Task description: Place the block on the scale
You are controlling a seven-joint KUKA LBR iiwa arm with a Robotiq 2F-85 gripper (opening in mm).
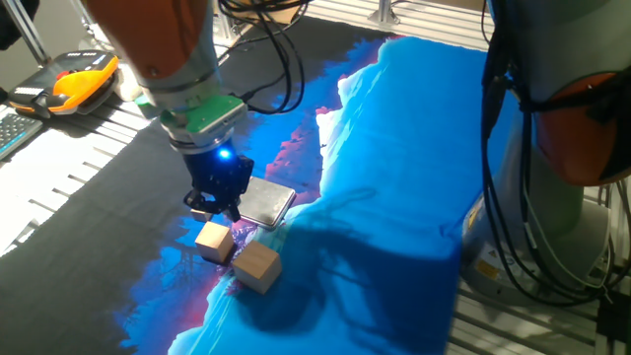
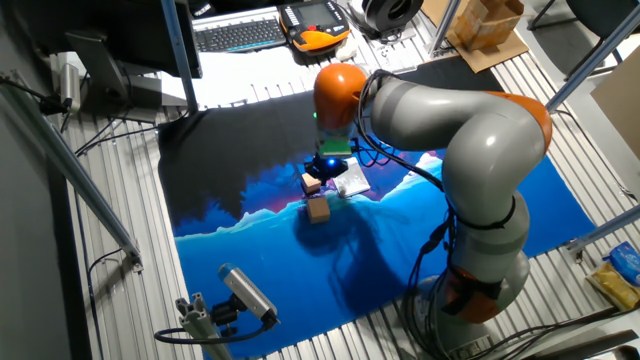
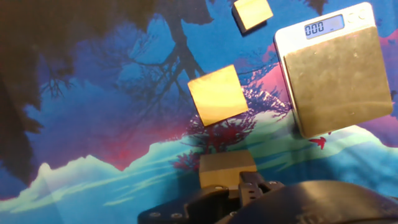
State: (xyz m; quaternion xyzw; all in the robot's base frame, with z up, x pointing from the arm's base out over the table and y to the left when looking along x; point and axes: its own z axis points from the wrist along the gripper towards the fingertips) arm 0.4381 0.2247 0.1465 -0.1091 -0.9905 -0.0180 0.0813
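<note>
The block (image 1: 256, 266), the largest tan cube, sits on the blue mat nearest the front. In the hand view it (image 3: 227, 167) lies at the bottom, partly hidden by my hand's dark housing. The scale (image 1: 264, 202) lies flat just behind and right of my gripper, and its display reads 000 in the hand view (image 3: 336, 74). My gripper (image 1: 217, 209) hangs above the mat between the scale and the cubes. It is empty, and its fingers are shut. It also shows in the other fixed view (image 2: 326, 176), with the block (image 2: 318, 209) in front of it.
A medium tan cube (image 1: 214, 241) (image 3: 217, 94) sits beside the block, under the gripper. A tiny tan cube (image 3: 252, 12) lies further on, beside the scale. A black cloth (image 1: 89, 187) covers the left of the table. Cables (image 1: 503, 197) and the robot base stand at the right.
</note>
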